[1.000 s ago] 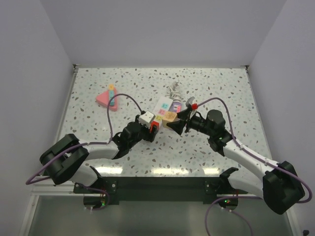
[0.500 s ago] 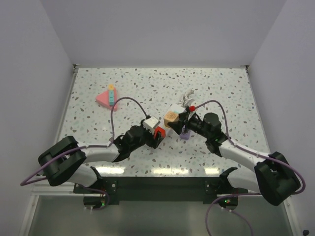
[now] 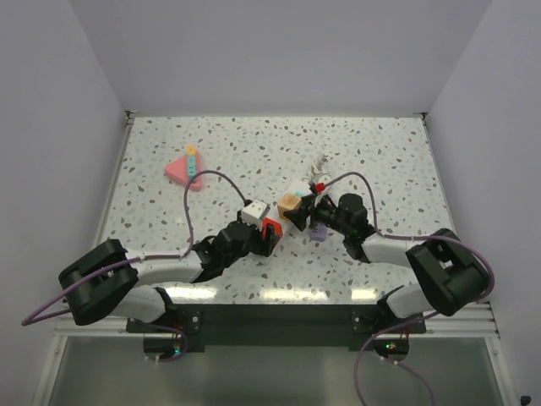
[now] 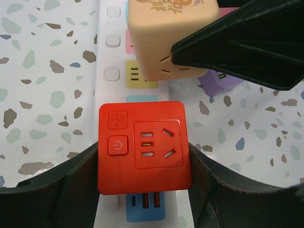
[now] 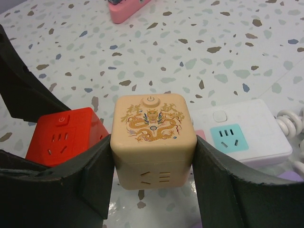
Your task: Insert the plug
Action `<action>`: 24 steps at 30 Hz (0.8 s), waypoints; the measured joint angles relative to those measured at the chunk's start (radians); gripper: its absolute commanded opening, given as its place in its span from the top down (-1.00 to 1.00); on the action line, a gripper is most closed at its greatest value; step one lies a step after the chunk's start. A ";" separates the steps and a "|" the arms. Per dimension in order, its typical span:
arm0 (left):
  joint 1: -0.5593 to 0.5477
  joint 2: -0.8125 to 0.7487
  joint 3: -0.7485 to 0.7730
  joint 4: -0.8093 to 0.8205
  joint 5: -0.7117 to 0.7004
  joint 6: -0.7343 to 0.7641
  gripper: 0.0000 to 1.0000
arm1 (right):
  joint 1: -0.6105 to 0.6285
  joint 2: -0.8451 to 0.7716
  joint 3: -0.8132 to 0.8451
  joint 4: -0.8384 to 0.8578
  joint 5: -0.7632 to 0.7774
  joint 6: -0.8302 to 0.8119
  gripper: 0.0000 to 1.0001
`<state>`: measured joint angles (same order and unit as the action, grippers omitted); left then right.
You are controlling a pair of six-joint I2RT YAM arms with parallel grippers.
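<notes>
My left gripper [image 4: 142, 164] is shut on a red cube plug [image 4: 142, 147], one finger on each side. The cube hangs over the white power strip [image 4: 114, 61], between its yellow and blue sockets; whether it touches the strip I cannot tell. My right gripper [image 5: 153, 175] is shut on a beige cube plug [image 5: 153, 137] with a dragon print, held just above the strip [image 5: 242, 133]. From above, the red cube [image 3: 270, 227] and the beige cube [image 3: 290, 203] sit close together at the table's middle, and the strip [image 3: 301, 188] is mostly hidden under the grippers.
A purple power strip lies on the table beside the right gripper. The white strip's coiled white cable [image 3: 321, 165] runs off behind it. A pink triangular block [image 3: 188, 169] lies far left.
Both grippers are still close together over the strip. The right gripper came down with the beige cube, the left gripper moved a little with the red cube. The strip now lies mostly hidden under them.
</notes>
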<state>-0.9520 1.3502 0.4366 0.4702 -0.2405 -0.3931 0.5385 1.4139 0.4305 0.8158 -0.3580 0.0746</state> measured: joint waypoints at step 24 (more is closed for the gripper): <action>-0.105 0.020 0.130 -0.310 -0.330 -0.156 -0.15 | -0.003 0.201 0.004 0.287 0.004 0.032 1.00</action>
<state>-1.0569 1.3705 0.5663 0.1600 -0.5709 -0.5491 0.5354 1.6154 0.4343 1.1030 -0.3542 0.1070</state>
